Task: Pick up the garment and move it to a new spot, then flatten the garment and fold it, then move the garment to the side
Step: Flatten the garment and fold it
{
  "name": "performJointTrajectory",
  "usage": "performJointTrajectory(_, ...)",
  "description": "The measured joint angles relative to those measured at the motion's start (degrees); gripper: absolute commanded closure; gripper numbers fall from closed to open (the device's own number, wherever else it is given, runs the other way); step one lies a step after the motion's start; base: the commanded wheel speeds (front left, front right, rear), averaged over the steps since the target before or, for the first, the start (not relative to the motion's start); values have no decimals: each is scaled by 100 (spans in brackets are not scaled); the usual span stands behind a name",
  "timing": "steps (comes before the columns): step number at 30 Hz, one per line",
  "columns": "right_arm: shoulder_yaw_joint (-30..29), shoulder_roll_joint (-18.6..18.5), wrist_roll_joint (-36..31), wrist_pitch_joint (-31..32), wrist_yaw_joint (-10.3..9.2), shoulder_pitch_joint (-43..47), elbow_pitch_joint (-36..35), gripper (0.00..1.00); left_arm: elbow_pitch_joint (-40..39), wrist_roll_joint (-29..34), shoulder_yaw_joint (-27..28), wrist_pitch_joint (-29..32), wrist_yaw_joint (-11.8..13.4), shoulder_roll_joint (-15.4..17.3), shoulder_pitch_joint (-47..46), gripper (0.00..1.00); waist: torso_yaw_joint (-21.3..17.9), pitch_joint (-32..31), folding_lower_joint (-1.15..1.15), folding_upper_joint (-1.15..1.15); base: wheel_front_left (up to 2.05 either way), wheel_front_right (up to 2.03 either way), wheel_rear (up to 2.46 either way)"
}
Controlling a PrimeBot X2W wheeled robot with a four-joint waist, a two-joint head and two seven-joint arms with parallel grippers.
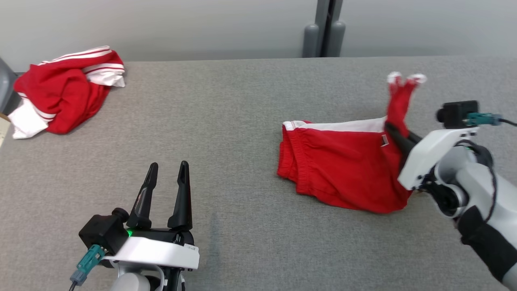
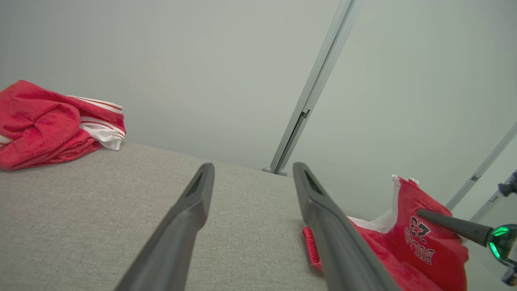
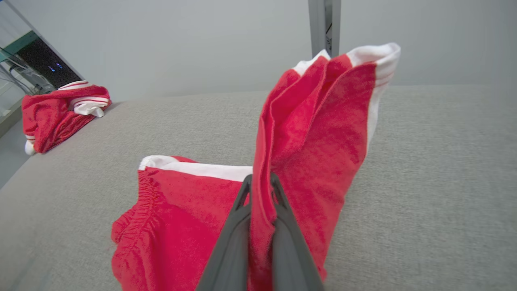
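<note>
On the garment [image 1: 343, 169], a pair of red shorts with white trim, the left wrist view showed dark writing [image 2: 420, 242]. It stood upside down there and seemed to read "BULLS" with the number "23". In the head view a small pale label [image 1: 384, 140] sat on the red cloth just beside the right gripper's fingers, too small to read. I could read no other writing.

There were two red-and-white garments on the grey table [image 1: 226, 121]. The first, the shorts, lay at the right side, with the gathered waistband toward the middle of the table. One part of it was lifted and stood up in a narrow fold [image 3: 315, 133], ending in two white-edged tips [image 1: 404, 77]. The second garment [image 1: 64, 93] lay crumpled at the far left corner, well apart from the first.

There were two grippers, each with two dark fingers. The right gripper [image 3: 260, 184] was closed on the shorts, its fingers pinching the raised fold at its base. The left gripper [image 1: 167, 165] stood with its fingers spread apart and held nothing; it hung over bare table at the lower left, well apart from both garments.

Behind the table, two grey posts [image 1: 323, 28] rose side by side against the pale wall.
</note>
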Motion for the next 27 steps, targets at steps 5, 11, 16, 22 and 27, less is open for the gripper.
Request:
performJointTrajectory(5, 260, 235, -86, 118, 0, -7, -382, 100, 3, -25, 2, -8, 0, -16, 24, 0, 172, -83, 0, 0, 0, 0, 0)
performJointTrajectory(11, 455, 552, -120, 219, 0, 84, -370, 100, 3, -36, -7, -9, -1, -30, 26, 0, 337, -86, 0, 0, 0, 0, 0)
performJointTrajectory(16, 599, 773, -123, 275, 0, 103, -256, 100, -11, -42, 5, -9, -4, -38, 26, 0, 424, -58, 0, 0, 0, 0, 0)
performJointTrajectory(22, 680, 934, -180, 263, 0, 76, 67, 100, -16, -41, 11, -9, -19, -47, 26, 0, 465, -36, 0, 0, 0, 0, 0)
performJointTrajectory(27, 721, 1013, -204, 216, 0, 61, 205, 0, -15, -41, 23, -9, -19, -52, 26, 0, 457, -40, 0, 0, 0, 0, 0)
